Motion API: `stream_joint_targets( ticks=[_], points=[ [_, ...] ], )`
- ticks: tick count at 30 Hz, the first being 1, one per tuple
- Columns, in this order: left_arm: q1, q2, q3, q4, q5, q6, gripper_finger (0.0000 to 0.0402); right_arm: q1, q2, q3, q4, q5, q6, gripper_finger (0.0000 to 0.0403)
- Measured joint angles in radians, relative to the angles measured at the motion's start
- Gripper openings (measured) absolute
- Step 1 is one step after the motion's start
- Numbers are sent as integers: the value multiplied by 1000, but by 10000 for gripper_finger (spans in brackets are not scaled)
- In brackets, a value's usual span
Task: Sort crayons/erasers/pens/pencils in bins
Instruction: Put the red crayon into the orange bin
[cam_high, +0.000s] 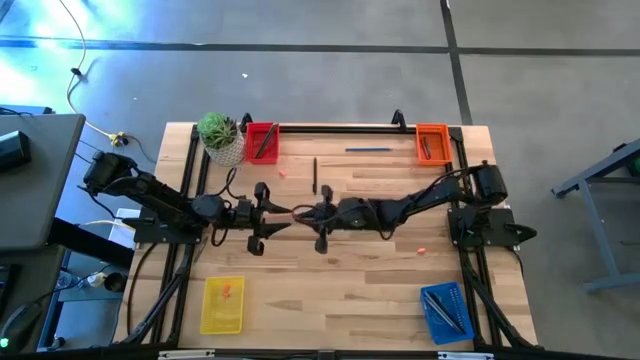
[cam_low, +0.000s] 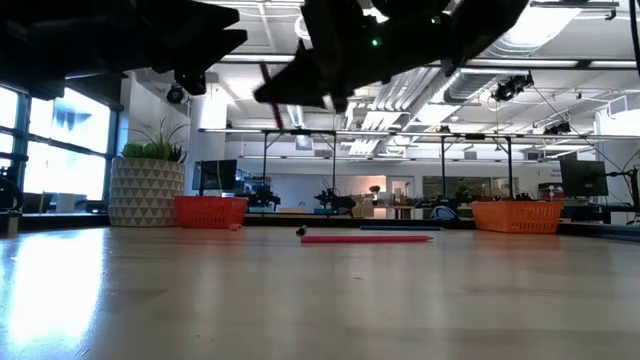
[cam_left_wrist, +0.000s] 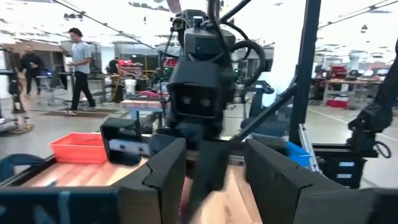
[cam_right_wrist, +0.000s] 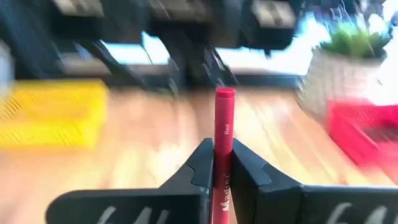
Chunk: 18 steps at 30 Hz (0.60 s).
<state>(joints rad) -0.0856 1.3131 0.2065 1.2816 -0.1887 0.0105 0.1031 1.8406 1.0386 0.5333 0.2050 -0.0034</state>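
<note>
High view: left end effector (cam_high: 262, 218) and right end effector (cam_high: 322, 215) brought nose to nose at mid-worktop (cam_high: 340, 290), apparently for a hand-over in the air. Bins at the four corners: red bin (cam_high: 262, 140) upper left beside the plant pot (cam_high: 220, 135), orange bin (cam_high: 431, 142) upper right, yellow bin (cam_high: 222, 305) lower left, blue bin (cam_high: 445, 310) lower right. Loose and unsorted: one crayon (cam_high: 283, 172) just below the red bin, another right of centre; a dark pen (cam_high: 314, 175) above the end effectors; a blue pen (cam_high: 368, 149) along the top edge.

Low view: both arms hanging dark across the top, well clear of the boards. A long pink-red stick (cam_low: 365, 239) flat on the worktop at centre, probably under the arms and so easy to overlook.

Left wrist view: fingers (cam_left_wrist: 168, 162) part open, nothing gripped, aimed straight at the other arm's wrist, which fills the centre. Looks ready to receive. Orange bin at left; people walking far behind, off the worktop.

Right wrist view: fingers clamped on a red marker (cam_right_wrist: 224, 118), upright, with most of its length standing out past the tips, presumably to leave room for a second grip. Yellow bin at left, plant pot and red bin at right. Main risk, by the look of it: the two end effectors knocking together at such close quarters.
</note>
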Motion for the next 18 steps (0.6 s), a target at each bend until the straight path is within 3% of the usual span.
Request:
stream_joint_targets(
  ticks=[10,15,18],
  points=[
    [0,-59,-43,-6,-32,36,128,-155,-273,1,-755,354,98,12],
    [0,-59,-43,-6,-32,45,112,-337,-358,1,-1041,438,210,12],
    [0,-59,-43,-6,-32,40,104,-471,-363,1,-1096,445,233,12]
  ],
)
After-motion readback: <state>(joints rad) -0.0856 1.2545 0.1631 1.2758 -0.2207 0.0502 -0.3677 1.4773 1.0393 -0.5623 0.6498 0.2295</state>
